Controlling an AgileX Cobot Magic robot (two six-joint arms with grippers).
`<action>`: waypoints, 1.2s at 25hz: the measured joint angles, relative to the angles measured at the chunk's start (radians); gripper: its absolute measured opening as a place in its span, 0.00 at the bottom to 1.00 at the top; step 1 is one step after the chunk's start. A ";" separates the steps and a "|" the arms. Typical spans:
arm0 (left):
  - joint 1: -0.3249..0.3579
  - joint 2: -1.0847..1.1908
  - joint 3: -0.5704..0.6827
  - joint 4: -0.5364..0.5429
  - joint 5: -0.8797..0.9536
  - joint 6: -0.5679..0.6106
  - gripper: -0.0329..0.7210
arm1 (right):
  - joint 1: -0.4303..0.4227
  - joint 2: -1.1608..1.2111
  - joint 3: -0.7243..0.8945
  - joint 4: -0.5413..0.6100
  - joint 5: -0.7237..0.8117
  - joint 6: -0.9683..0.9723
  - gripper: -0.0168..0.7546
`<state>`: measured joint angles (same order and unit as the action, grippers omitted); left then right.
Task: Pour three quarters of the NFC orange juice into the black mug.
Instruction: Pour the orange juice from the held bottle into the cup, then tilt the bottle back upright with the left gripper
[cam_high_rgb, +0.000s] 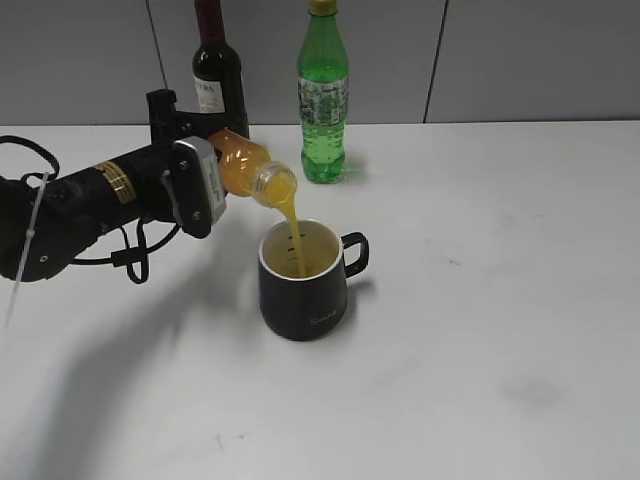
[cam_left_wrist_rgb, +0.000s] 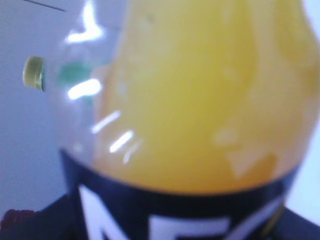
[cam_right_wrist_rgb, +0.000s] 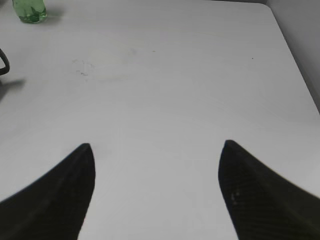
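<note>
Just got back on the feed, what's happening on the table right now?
The left gripper holds the NFC orange juice bottle tipped mouth-down over the black mug, and juice is streaming into it. The mug is partly filled. The right gripper hangs open over bare table, holding nothing. A green soda bottle and a wine bottle stand behind, untouched.

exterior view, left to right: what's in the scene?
Black left arm's gripper → dark glass wine bottle → tilted clear plastic NFC orange juice bottle, pouring → squat matte black mug → green plastic soda bottle.
</note>
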<state>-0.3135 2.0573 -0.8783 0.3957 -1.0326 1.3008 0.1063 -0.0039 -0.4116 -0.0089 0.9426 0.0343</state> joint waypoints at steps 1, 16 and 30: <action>0.000 0.000 0.000 0.000 -0.002 0.006 0.66 | 0.000 0.000 0.000 0.000 0.000 0.000 0.78; 0.000 0.000 0.000 -0.033 -0.026 0.099 0.66 | 0.000 0.000 0.000 0.000 0.000 0.000 0.78; 0.000 0.000 0.000 -0.045 -0.035 0.172 0.66 | 0.000 0.000 0.000 0.000 0.000 0.000 0.78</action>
<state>-0.3135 2.0573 -0.8783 0.3510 -1.0678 1.4724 0.1063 -0.0039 -0.4116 -0.0089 0.9426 0.0343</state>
